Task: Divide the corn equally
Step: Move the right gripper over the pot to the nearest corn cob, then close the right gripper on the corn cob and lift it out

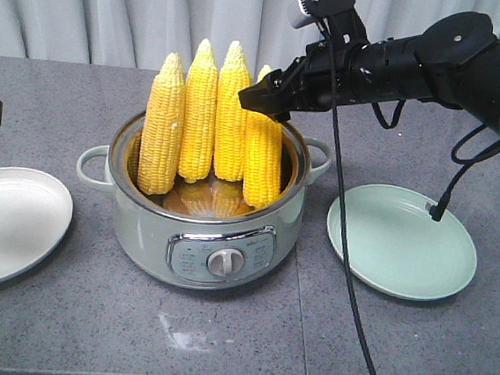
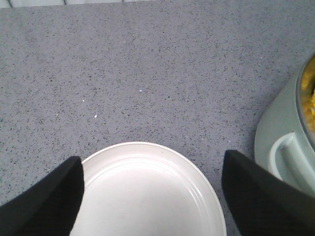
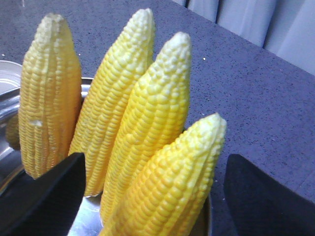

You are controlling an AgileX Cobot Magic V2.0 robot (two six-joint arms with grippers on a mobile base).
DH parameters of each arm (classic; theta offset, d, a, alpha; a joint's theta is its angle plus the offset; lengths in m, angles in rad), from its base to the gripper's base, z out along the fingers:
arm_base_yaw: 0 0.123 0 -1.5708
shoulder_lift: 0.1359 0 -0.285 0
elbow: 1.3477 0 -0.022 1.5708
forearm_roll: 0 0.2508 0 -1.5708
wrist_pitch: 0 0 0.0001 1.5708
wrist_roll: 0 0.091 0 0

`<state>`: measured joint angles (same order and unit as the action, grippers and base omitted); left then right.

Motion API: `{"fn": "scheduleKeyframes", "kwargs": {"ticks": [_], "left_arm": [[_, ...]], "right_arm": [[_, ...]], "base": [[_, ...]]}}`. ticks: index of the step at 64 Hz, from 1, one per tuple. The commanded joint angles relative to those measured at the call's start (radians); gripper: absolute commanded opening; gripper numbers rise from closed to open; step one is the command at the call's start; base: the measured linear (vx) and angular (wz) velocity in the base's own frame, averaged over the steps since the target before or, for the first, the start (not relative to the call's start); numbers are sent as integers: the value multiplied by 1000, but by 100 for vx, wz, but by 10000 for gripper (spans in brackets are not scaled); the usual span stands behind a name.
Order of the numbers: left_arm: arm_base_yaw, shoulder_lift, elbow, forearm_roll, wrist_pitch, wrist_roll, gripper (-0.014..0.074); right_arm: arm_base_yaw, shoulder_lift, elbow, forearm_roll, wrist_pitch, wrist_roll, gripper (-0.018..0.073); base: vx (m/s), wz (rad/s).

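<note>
Several corn cobs (image 1: pixel 199 121) stand upright, pale tips up, in a pale green electric pot (image 1: pixel 210 237) at the table's middle. My right gripper (image 1: pixel 263 100) reaches in from the right and sits level with the top of the rightmost cob (image 1: pixel 263 167). In the right wrist view that cob (image 3: pixel 172 182) stands between the open fingers of the right gripper (image 3: pixel 155 160), with gaps on both sides. At the far left my left gripper (image 2: pixel 152 157) hangs open over a white plate (image 2: pixel 147 196), holding nothing.
The white plate (image 1: pixel 7 226) lies left of the pot, a pale green plate (image 1: pixel 401 242) right of it. A black cable (image 1: pixel 342 241) hangs from the right arm across the table front. The pot's handle (image 2: pixel 295 162) lies close to the left gripper's right finger.
</note>
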<state>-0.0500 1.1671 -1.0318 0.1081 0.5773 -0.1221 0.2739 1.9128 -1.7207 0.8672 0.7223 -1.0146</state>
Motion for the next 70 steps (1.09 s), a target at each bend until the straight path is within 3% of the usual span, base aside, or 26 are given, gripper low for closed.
{"fn": "scheduleKeyframes", "kwargs": {"ticks": [1, 12, 49, 70], "left_arm": [[0, -17, -38, -4, -68, -3, 566], [0, -17, -38, -4, -68, -3, 566], [0, -17, -38, -4, -68, -3, 566], [0, -17, -38, -4, -68, -3, 566]], "right_arm": [[-2, -48, -30, -3, -49, 23, 564], [-2, -36, -30, -30, -78, 62, 564], [-2, 5, -30, 42, -60, 80, 554], [-2, 5, -30, 42, -60, 80, 365]], "base": [[0, 0], [0, 0], [0, 0], [0, 0]]}}
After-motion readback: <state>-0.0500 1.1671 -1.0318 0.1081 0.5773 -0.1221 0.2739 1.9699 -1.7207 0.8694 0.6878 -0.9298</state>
